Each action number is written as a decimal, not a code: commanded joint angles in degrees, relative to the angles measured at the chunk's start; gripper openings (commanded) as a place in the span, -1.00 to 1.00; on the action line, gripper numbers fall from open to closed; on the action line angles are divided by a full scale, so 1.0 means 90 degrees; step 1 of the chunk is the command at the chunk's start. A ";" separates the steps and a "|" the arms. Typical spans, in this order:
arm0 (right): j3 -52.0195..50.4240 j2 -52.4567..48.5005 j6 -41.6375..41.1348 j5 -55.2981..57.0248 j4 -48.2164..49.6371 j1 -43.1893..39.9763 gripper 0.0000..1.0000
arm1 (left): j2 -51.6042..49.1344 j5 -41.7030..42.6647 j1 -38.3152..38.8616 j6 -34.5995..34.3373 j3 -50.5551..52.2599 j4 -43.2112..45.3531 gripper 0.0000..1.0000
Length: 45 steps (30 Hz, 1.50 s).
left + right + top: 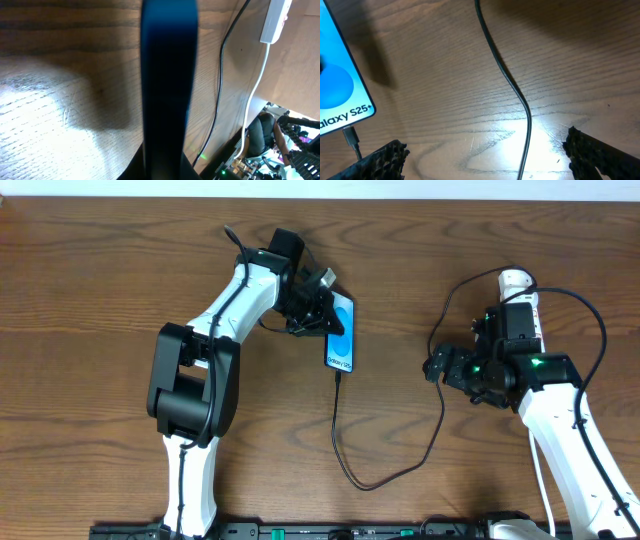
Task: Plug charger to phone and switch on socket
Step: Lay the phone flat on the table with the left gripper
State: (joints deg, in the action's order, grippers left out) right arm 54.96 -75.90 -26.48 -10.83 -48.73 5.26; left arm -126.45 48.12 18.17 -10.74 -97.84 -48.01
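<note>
Left arm reaches to the far middle of the table (90,270). The left claw (312,308) is pinched narrow on the middle of the phone's left long side, which looks held, since its wrist view shows only a dark blue edge running down the centre. The phone lies near the centre, screen up and lit blue, with its near end pointing at the robot. The charger cable (345,450) leaves that near end, runs toward the near edge, loops right, then climbs far toward the right arm. In the right wrist view the small plug tip (351,136) sits right at the phone's bottom edge under the Galaxy text. It looks seated, but can't tell how deep. The right claw (434,368) is spread wide and holds nothing, raised over bare wood with the cable passing between its fingers, well right of the phone. The power strip (515,280) is at far right, mostly hidden under the right arm with only its rounded white end showing, and its switches are not visible from overhead. Can't tell if the black plug is in the strip. Judged step: the phone end is about done and the switch is not yet pressed. The next move needs the right claw to turn toward the strip, find the red switch and press down on it, while the left keeps the phone steady so the tip doesn't pull out.
</note>
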 commanded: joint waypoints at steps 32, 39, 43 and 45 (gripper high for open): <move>0.0092 0.0027 -0.0005 -0.0197 0.0032 0.0012 0.98 | -0.0393 -0.0427 0.0240 -0.0109 0.0036 0.0233 -0.85; 0.0092 0.0027 -0.0005 -0.0197 0.0034 0.0012 0.99 | -0.0393 -0.0427 0.0240 -0.0109 0.0180 0.0282 -0.85; 0.0092 0.0027 -0.0005 -0.0197 0.0032 0.0012 0.99 | -0.0393 -0.0427 0.0240 -0.0109 0.0299 0.0359 -0.85; 0.0092 0.0027 -0.0005 -0.0197 0.0032 0.0012 0.99 | -0.0393 -0.0427 0.0240 -0.0107 0.0316 0.0381 -0.84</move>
State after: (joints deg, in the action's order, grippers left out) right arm 54.96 -75.90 -26.50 -12.21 -48.38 5.26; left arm -130.13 45.06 20.45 -12.01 -95.79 -44.71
